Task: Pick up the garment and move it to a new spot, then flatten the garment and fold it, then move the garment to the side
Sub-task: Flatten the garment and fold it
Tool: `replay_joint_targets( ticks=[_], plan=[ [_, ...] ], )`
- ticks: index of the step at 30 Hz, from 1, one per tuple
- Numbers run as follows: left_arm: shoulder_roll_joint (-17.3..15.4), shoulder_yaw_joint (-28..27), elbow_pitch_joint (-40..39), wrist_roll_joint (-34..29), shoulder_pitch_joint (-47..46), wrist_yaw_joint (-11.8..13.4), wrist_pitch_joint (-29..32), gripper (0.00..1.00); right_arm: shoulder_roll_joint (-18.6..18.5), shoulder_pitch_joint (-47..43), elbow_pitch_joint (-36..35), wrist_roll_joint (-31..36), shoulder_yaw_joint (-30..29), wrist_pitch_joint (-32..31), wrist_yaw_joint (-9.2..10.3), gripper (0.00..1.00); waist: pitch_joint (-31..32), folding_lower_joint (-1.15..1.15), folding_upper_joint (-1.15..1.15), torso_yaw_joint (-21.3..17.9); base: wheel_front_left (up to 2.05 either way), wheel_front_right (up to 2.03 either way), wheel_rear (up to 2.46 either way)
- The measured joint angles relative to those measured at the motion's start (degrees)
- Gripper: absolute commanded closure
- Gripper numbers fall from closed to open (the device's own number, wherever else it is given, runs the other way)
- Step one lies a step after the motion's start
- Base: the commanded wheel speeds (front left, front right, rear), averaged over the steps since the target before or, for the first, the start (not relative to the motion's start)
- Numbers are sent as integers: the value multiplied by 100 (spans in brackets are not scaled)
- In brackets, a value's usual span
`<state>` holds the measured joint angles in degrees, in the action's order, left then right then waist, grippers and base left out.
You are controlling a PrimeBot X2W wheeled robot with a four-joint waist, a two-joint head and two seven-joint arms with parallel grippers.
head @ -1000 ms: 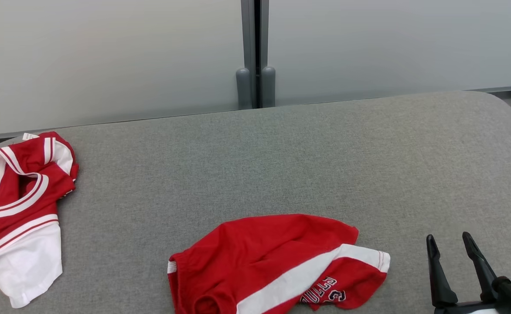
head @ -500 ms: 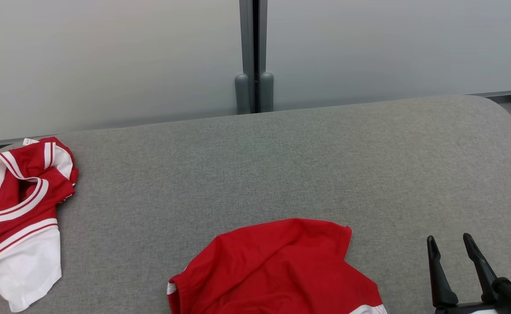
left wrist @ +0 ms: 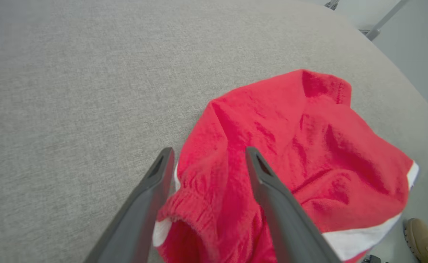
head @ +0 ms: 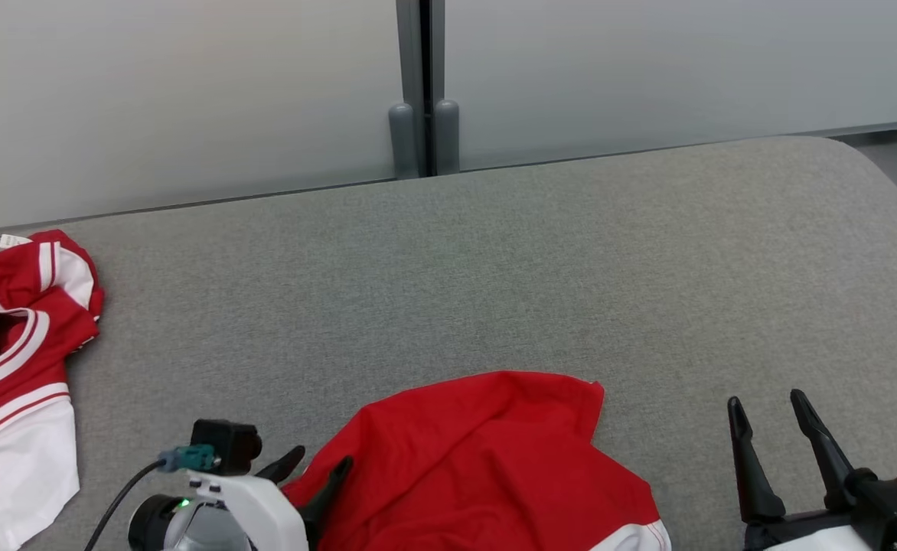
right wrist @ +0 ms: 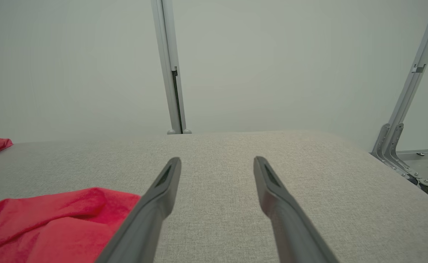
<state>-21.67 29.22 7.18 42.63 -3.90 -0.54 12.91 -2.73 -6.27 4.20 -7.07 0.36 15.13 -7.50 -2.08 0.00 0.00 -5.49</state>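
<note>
A crumpled red fabric garment [head: 487, 451] with a white band lies at the near edge of the grey cloth-covered counter [head: 494, 260]. The left end effector [head: 323, 458] sits at its gathered waistband, fingers spread wide, the cloth loose between them, gripping nothing. The right end effector [head: 765, 399] hovers to the garment's right, also unclenched and empty. A red-and-white striped jersey [head: 12, 337] lies well apart at the far left.

The left pincer [head: 318, 463] and the right pincer [head: 764, 399] each carry two long, dark, tapering fingers [left wrist: 141, 215]. Behind the left pincer we find a white moulded housing [head: 265, 509], a black camera block [head: 225, 444], a teal connector [head: 188, 459] with black cable [head: 115, 497], and a lit green indicator lamp [head: 182, 503].
</note>
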Motion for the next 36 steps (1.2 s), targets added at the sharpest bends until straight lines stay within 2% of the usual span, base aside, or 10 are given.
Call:
replay_joint_targets(
  ticks=[3,7,8,9,13,17,23,27,32,36],
  plan=[
    [151,190,690,-134,-480,-114,148,0,-1,116,1,13,23,0,0,0,-96,0,0,-111,0,0,0],
    [416,353,1528,18,-877,-358,447,0,-1,160,21,13,36,0,0,0,-216,0,0,-283,0,0,0],
    [481,387,1690,100,-933,-420,504,60,-1,164,31,12,31,1,0,0,-236,0,0,-325,0,0,0],
    [530,392,1811,132,-998,-454,477,100,-1,163,41,12,31,1,0,0,-251,0,0,-367,0,0,0],
    [737,409,1957,68,-1360,-567,-69,100,-2,158,48,0,-14,1,0,0,-267,0,0,-523,0,0,0],
    [920,343,1717,-204,-1638,-438,-730,100,-1,98,52,1,-25,1,0,0,-189,0,0,-537,0,0,0],
    [1096,259,1069,-617,-1920,-9,-1417,100,-2,103,47,41,-48,1,0,0,-130,0,0,-515,0,0,0],
    [1095,98,1018,-877,-2159,260,-1856,100,-2,146,25,58,15,0,0,0,-194,0,0,-515,0,0,0],
    [1141,-190,1813,-980,-2674,459,-2365,100,-1,283,22,104,119,0,0,0,-369,0,0,-578,0,0,0],
    [1121,-360,2793,-1032,-3117,435,-2609,100,0,444,31,105,204,1,0,0,-556,0,0,-698,0,0,0]
  ],
)
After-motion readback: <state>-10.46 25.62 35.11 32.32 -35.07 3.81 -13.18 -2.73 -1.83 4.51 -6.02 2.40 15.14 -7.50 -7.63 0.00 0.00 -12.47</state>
